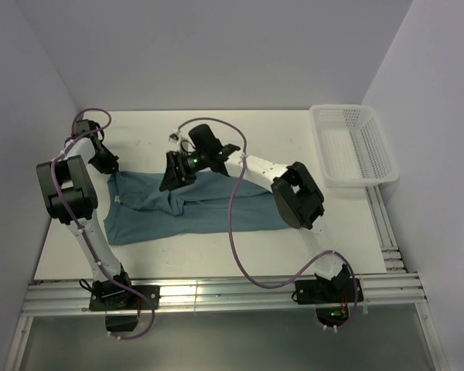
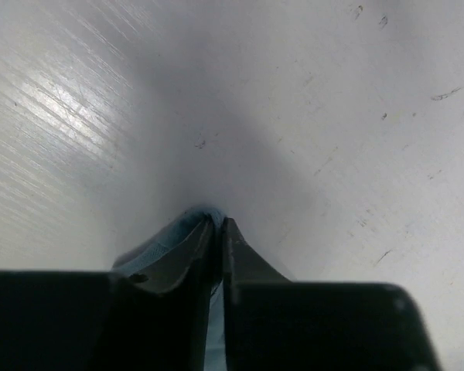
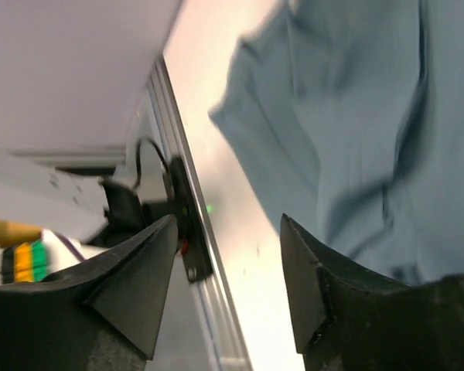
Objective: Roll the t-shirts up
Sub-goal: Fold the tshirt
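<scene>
We see soft, even overhead light on the white tabletop, only faint shadows, and glare on the near silver metal rail. Our left wrist view shows streaky glare at its left; our right wrist view blurs the dusty teal cloth t-shirt.

Left arm reaches far-left, left tool low, fingers pinched on the t-shirt corner. Right arm stretches left across centre, right tool fingers spread apart.
</scene>
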Available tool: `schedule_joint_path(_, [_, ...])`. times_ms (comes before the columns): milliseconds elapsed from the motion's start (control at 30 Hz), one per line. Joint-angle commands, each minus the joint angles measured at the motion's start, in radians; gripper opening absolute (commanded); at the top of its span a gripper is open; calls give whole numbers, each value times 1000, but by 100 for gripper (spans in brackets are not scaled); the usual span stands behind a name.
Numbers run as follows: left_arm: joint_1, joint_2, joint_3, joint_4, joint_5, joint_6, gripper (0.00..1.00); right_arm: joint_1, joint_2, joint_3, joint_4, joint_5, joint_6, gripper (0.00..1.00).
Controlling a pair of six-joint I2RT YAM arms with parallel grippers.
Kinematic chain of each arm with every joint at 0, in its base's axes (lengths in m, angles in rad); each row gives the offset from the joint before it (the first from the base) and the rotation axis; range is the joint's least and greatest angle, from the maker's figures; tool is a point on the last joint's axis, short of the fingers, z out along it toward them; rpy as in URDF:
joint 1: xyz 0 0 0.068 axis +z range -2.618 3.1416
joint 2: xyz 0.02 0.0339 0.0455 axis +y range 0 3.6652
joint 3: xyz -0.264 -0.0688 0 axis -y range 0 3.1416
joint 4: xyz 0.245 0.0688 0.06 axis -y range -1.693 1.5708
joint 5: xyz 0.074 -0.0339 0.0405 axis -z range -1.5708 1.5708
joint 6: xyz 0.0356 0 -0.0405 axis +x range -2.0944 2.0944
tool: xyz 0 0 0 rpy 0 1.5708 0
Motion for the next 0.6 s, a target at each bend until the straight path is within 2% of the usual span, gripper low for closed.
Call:
schedule_joint_path(0, [1, -41, -18, 44, -21, 14, 17, -6, 98, 173, -3, 42, 9, 64])
schedule_joint_path(100, [1, -60, -9, 13, -19, 14, 34, -13, 181, 279, -22, 69, 11, 67])
schedule_joint_path(167, [1, -83, -5, -2, -25, 16, 42, -13, 219, 335, -55, 72, 7, 67])
schedule_joint_path(233, [2, -103, -7, -21, -32, 17, 56, -13, 258, 373, -58, 80, 10, 67])
schedule_joint_path(367, [5, -170, -10, -51, -21, 11, 64, -11, 268, 349, -41, 108, 14, 66])
schedule_joint_path(400, [5, -181, -12, -55, -19, 6, 69, -13, 268, 344, -33, 111, 14, 66])
schedule_joint_path(567, [4, -241, -9, -73, 29, -7, 72, -14, 273, 338, -30, 121, 12, 66])
